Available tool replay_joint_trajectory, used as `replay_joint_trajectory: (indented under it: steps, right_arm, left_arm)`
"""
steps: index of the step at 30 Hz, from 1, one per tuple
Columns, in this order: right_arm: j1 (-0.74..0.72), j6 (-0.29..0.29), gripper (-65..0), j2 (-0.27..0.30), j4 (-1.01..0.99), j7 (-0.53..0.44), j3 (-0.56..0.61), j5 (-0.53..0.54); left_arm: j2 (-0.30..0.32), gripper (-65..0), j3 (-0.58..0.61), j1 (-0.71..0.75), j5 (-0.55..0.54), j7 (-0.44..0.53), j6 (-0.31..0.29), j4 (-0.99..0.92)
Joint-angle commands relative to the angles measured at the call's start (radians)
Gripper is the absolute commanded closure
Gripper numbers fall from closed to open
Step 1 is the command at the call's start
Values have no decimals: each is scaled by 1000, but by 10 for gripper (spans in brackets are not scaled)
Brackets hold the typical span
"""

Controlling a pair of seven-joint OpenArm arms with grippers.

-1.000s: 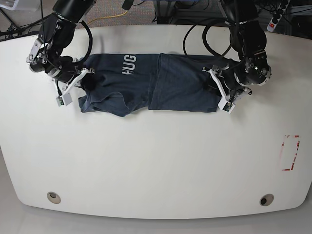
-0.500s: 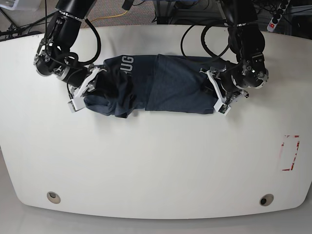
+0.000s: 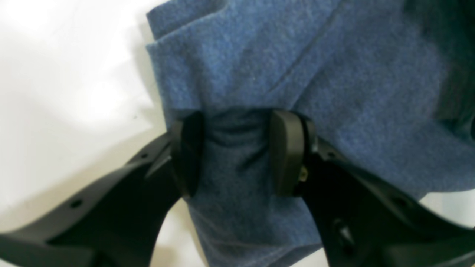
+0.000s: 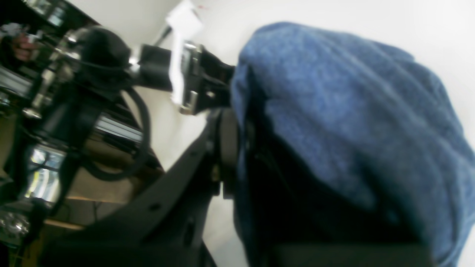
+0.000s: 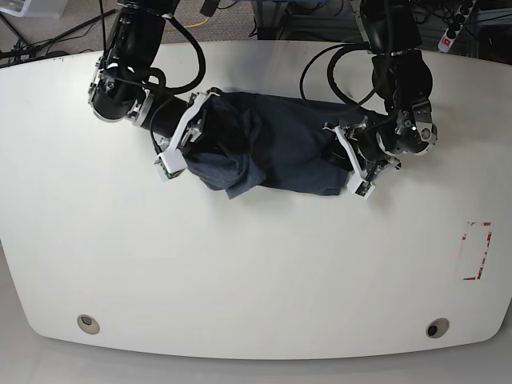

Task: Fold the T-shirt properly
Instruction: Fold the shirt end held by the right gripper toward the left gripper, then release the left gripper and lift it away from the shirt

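Both grippers are on the T-shirt (image 5: 272, 144) bunched on the white table (image 5: 256, 272): the left gripper (image 3: 237, 152) rests part open on the cloth, the right gripper (image 5: 188, 136) is pressed together on its opposite end.

Robotics lab: white table (image 5: 256, 272), cables (image 5: 184, 30), power strip (image 5: 456, 28).

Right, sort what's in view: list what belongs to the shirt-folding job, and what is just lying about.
Job:
- T-shirt
- left gripper, resting part open on the shirt's cloth
- right gripper, shut on the shirt's other end

Lying about:
- red-marked rectangle on the table
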State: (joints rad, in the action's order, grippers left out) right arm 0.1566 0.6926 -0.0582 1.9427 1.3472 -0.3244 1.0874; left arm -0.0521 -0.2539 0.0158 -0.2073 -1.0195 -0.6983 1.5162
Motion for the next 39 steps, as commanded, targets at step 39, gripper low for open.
replay_joint_trajectory:
  steps: [39]
  right_arm:
    - [-220, 6, -105, -96, -397, -223, 290, -42]
  left_arm:
    - [-32, -268, -3, 2, -2, -66, 0, -7]
